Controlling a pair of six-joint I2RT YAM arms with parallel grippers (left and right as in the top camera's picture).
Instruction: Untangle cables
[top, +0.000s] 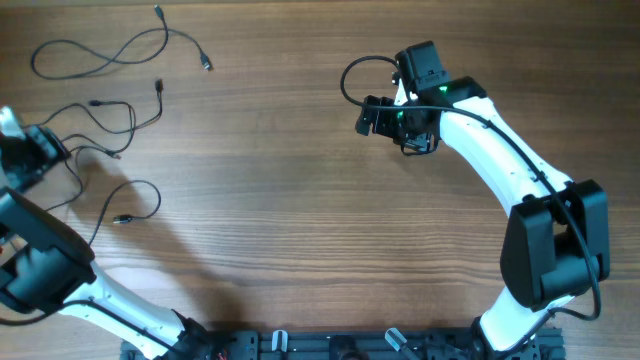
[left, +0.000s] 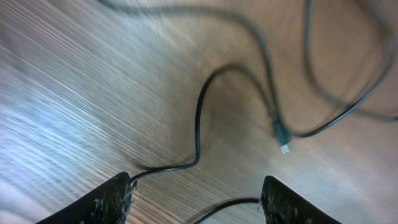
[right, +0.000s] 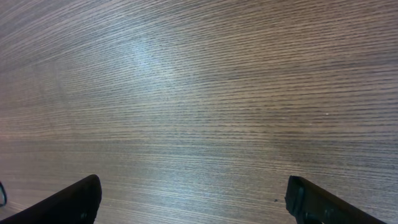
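The left hand (left: 196, 194) stands over the cables (top: 133, 120) at the far left edge of the counter (top: 300, 200), its two fingers well apart. A thin dark cable (left: 199, 118) snakes across the wood and runs down to the tip of one finger (left: 118, 196). I cannot tell whether it touches there, and nothing is clamped. A small silvery plug (left: 283, 142) lies ahead of the gap. The right hand (right: 196, 202) hangs wide open above bare wood, well apart from the cables and holding nothing. Another cable (top: 110, 60) lies loose in the far left corner.
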